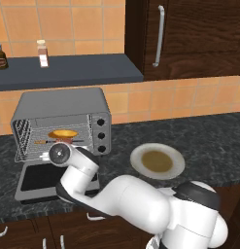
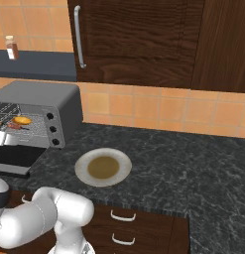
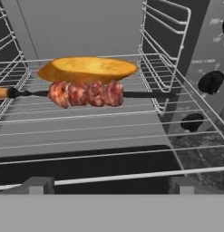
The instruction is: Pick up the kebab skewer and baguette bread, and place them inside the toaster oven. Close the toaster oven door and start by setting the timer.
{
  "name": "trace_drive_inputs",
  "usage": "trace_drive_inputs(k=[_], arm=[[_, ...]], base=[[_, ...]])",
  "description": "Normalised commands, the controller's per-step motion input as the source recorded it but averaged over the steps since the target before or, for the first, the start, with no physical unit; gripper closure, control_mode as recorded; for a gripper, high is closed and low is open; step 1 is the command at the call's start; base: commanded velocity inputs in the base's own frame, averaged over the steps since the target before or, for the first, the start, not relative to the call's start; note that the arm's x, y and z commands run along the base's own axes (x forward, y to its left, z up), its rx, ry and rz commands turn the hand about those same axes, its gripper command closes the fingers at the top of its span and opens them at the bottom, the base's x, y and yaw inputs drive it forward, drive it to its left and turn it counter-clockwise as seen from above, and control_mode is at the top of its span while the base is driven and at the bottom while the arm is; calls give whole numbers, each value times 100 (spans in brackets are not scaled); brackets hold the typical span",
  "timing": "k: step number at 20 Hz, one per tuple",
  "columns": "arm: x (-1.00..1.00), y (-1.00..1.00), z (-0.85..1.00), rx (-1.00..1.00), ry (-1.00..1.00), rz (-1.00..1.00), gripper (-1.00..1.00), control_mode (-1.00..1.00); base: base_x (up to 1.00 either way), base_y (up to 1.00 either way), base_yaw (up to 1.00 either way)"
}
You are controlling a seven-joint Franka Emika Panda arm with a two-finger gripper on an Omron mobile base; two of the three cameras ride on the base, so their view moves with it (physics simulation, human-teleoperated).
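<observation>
The dark speckled counter [image 1: 199, 136] carries the toaster oven [image 1: 63, 124] and a plate [image 1: 157, 161]; the oven's wire rack [image 3: 109, 122] bears the baguette bread [image 3: 88, 69] and the kebab skewer [image 3: 86, 93], side by side.

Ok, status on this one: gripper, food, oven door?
Gripper open, empty. Baguette bread and kebab skewer on toaster oven rack. Toaster oven door down, gripper above it.

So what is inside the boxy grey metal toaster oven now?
On its wire rack lie the golden-orange baguette bread and, in front of it, the kebab skewer with reddish meat chunks. The grey oven has its glass door folded down. The space below the rack is mostly visible.
</observation>
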Motion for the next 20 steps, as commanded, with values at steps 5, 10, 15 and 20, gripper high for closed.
trace_drive_inputs(k=[5, 10, 15, 20], arm=[[7, 0, -20, 0, 0, 2, -100, -100], [0, 0, -15, 0, 0, 8, -100, -100], [0, 0, 0, 0, -9, 1, -100, -100], [0, 0, 0, 0, -11, 0, -100, -100]], base=[[0, 0, 0], [0, 0, 0], [0, 0, 0], [0, 0, 0]])
